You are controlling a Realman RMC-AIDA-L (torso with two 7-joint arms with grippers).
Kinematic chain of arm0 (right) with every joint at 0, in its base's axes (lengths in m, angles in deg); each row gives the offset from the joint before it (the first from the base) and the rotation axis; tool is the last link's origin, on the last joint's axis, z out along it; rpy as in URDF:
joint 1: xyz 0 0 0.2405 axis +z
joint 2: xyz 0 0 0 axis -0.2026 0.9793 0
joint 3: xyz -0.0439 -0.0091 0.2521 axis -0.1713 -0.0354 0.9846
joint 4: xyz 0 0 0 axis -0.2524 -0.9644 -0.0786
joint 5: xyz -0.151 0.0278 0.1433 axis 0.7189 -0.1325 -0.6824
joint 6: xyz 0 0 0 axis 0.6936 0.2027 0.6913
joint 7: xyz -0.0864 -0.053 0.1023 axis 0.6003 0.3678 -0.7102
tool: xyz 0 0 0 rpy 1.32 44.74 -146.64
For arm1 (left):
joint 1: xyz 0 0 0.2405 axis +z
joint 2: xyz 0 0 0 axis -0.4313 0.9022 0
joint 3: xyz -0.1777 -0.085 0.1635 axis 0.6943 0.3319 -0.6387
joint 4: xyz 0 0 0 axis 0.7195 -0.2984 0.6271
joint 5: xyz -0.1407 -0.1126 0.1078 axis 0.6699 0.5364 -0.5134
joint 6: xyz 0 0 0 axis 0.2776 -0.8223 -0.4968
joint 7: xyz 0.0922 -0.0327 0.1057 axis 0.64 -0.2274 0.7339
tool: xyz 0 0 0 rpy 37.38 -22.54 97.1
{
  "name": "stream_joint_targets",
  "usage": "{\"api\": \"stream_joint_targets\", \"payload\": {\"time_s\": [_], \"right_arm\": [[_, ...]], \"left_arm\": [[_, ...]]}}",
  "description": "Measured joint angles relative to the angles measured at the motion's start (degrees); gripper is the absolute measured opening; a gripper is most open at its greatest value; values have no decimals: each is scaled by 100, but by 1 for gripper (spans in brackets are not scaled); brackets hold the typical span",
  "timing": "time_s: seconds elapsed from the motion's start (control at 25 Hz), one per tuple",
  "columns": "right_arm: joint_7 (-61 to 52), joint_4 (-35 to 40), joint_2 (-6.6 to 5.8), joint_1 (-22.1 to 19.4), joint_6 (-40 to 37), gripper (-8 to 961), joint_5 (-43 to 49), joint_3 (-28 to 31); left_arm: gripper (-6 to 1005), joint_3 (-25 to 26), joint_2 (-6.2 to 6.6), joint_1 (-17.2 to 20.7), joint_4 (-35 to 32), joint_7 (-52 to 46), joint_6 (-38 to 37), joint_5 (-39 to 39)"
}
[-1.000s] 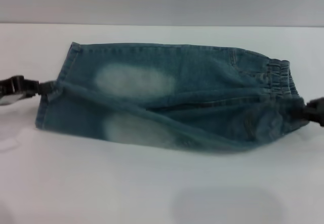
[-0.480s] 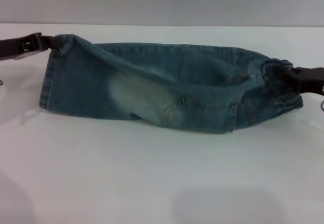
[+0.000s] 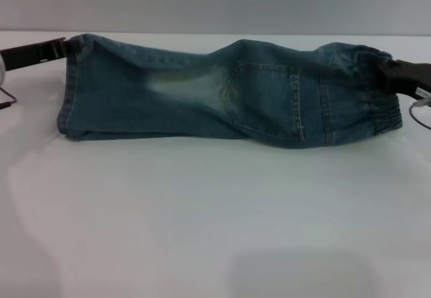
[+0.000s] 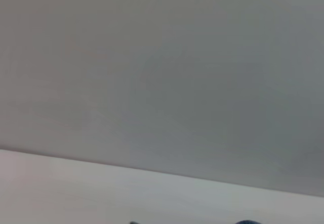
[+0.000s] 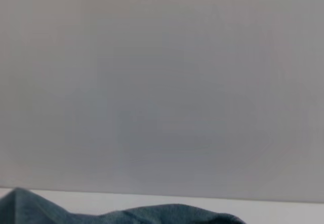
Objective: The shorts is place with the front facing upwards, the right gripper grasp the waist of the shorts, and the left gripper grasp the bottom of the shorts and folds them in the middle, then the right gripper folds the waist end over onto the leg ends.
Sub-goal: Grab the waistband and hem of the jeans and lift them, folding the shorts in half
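Note:
The blue denim shorts lie folded lengthwise across the white table, a back pocket and one pale faded patch facing up. At the far left corner my left gripper is shut on the bottom of the shorts, holding that hem corner at the far edge. On the right, my right gripper is shut on the waist of the shorts, whose ruffled band bunches around it. A strip of denim shows at the edge of the right wrist view.
A grey wall rises behind the table's far edge. A thin cable loops beside the right wrist. Both wrist views show mostly the wall.
Both grippers have carried the near edge of the shorts up and over to the far side. The near half now lies on the far half, back pocket up.

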Motion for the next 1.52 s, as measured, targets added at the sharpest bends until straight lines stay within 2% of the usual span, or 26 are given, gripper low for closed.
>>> {"api": "stream_joint_targets", "payload": {"time_s": [0.16, 0.36, 0.88, 1.04, 1.32, 1.52], "right_arm": [[507, -314, 4, 198, 213, 5, -442, -17], [623, -389, 5, 317, 312, 4, -571, -37], [629, -478, 5, 479, 966, 38, -577, -36], [628, -524, 5, 529, 1121, 208, -567, -39], [588, -605, -4, 525, 1210, 377, -456, -279], [370, -510, -30, 345, 1245, 483, -442, -347]], "left_arm": [[34, -318, -134, -16, -1, 56, 550, 3], [34, -553, -216, -35, 0, 57, 861, 7], [51, -569, -282, -4, 60, 296, 1099, 27], [60, -569, -296, 9, 91, 344, 1247, 91], [314, -569, -297, 56, 92, 441, 1261, 293], [527, -570, -296, 75, 91, 510, 1224, 364]]}}
